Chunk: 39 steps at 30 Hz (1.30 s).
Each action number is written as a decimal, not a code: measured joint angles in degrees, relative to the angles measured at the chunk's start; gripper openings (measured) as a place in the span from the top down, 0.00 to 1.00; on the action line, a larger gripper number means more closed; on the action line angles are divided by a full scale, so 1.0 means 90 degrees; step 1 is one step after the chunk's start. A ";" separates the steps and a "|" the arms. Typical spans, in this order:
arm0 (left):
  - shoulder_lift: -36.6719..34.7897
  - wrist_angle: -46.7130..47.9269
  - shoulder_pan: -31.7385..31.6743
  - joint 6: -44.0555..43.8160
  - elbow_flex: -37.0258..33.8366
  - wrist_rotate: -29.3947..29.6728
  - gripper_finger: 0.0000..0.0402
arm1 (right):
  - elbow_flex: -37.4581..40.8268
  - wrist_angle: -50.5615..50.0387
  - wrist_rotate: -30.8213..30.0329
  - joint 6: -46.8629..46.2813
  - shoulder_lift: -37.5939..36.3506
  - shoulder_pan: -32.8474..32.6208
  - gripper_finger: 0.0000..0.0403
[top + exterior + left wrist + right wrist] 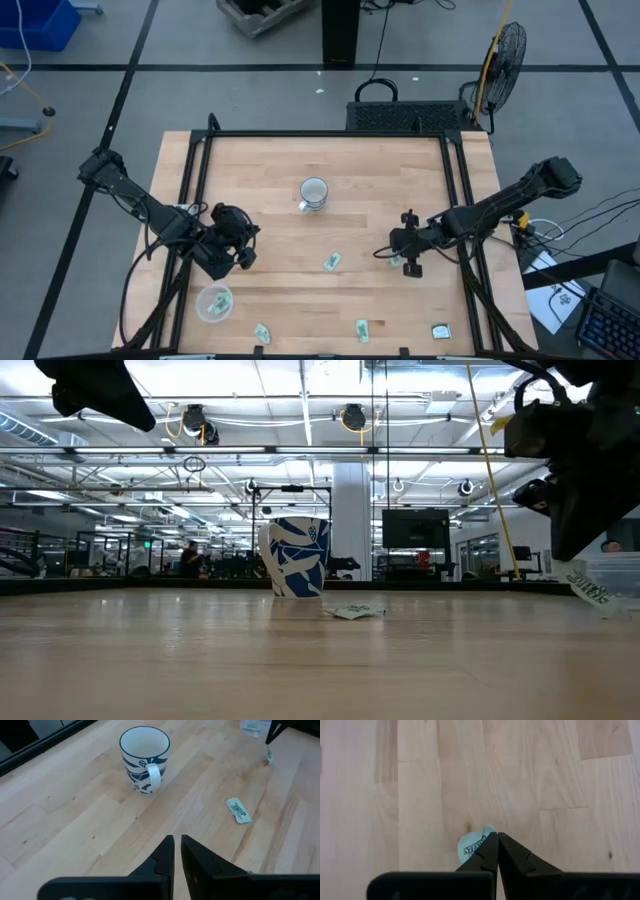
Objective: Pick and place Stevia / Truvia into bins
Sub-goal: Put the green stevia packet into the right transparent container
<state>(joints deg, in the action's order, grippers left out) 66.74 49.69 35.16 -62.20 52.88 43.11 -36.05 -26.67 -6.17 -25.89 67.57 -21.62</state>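
Note:
My right gripper [405, 258] is shut on a pale green Stevia sachet [471, 847] over the table's right part, beside a clear tub [252, 726] that also shows in the low view [618, 575]. My left gripper [176, 842] is shut and holds nothing; it hovers at the table's left [236, 248]. A second clear tub [214, 303], with sachets inside, stands near the near-left corner. Loose sachets lie flat on the table at the middle [331, 262] and along the near edge [262, 332], [362, 330], [441, 331]. My right gripper pinches the sachet by one end [482, 841] between its two fingertips, coming from above. The sachet hangs below the fingers [270, 755]; its printed face sticks out to one side of the tips. Whether its lower end touches the table I cannot tell.
A white mug with blue pattern [314, 192] stands upright at the table's far middle, handle toward the near side. A black frame rail [330, 134] runs round the table. Bare wood lies between the two grippers.

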 joint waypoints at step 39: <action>0.0001 -0.0002 0.0000 0.0050 0.0000 0.0056 0.91 | -0.0007 -0.0488 0.0316 0.0814 0.0332 -0.0220 0.74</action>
<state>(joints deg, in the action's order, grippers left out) 66.75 49.67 35.16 -61.76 52.88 43.62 -36.12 -31.06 -3.33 -18.57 70.56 -23.60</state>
